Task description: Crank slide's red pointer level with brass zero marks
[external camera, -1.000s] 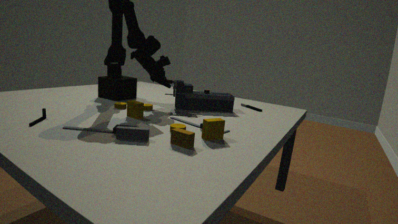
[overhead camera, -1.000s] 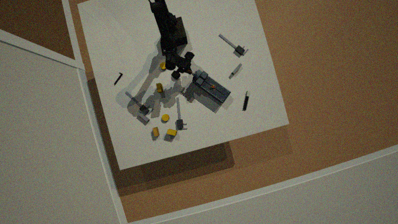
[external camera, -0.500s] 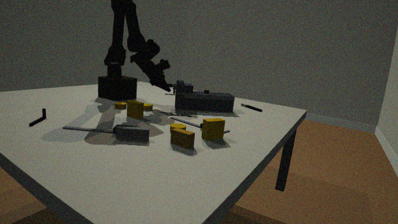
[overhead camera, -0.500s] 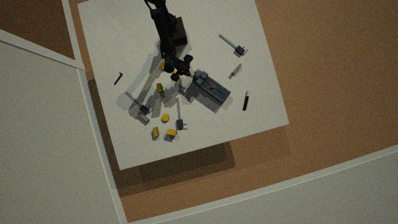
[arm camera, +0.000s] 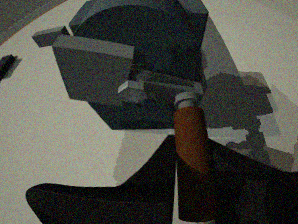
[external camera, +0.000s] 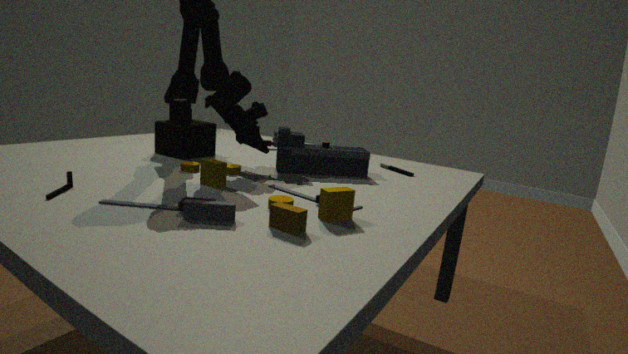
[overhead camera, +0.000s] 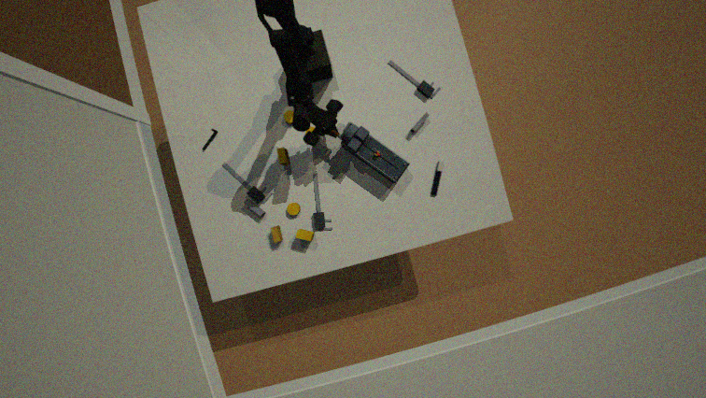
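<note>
Wrist view has the gripper (arm camera: 193, 183) clamped on the crank's brown handle (arm camera: 192, 137) at the machine's (overhead camera: 377, 160) arm-side end, so crank slowly, watching the red pointer (overhead camera: 377, 153) near mid-slide.

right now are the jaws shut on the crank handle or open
Shut on it. In the wrist view the brown crank handle runs down between the dark gripper jaws, at the grey machine.

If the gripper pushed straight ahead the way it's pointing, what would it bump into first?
Probably the crank end of the grey machine. The gripper is shut on the brown handle, which points at the machine's round dark disc just beyond. Depth is hard to judge, so that's a best guess.
</note>
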Controlling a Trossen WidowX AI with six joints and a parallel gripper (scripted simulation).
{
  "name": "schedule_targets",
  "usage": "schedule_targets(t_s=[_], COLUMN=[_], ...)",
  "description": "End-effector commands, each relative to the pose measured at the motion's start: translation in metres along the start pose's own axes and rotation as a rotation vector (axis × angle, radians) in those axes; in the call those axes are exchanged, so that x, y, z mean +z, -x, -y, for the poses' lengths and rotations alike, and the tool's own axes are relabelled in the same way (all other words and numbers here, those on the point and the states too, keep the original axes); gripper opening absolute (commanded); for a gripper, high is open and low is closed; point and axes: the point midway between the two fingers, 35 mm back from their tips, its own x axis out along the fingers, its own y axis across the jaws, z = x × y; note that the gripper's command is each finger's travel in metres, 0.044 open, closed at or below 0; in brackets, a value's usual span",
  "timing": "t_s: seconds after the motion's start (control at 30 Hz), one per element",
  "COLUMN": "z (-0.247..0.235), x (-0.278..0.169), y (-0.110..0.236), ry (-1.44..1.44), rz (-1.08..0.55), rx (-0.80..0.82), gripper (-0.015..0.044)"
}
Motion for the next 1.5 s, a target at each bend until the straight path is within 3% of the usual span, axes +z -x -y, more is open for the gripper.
schedule_targets(t_s=[0.0,1.47], z=[-0.003,-0.027], x=[-0.006,-0.016], y=[-0.006,-0.015], ry=[-0.004,-0.005], rz=[-0.012,-0.012], rx=[0.0,0.002], gripper=[0.0,0.0])
